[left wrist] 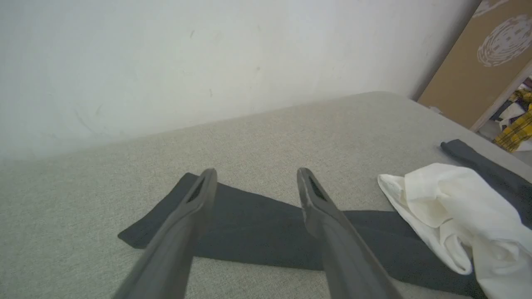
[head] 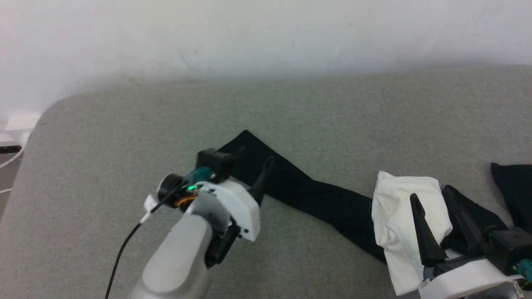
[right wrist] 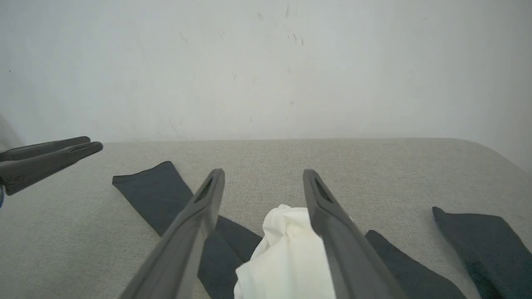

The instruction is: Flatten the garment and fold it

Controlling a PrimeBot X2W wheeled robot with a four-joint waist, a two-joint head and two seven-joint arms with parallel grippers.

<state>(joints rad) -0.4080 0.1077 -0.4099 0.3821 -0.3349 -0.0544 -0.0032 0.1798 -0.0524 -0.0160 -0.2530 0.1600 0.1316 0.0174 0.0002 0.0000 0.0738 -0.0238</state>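
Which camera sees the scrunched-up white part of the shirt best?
The left wrist view: the crumpled white cloth torso lies unblocked there. In the head view a dark finger crosses it; the right wrist view shows it between fingers, cut off below.

Head camera's up high, peering forward and down across the grey woven-fabric surface point(head: 124, 124) toward the pale plaster wall point(head: 266, 33), while both wrist cameras skim low and close over it facing that same wall, all three catching the soft black-sleeved, white-bodied garment point(head: 316, 195).
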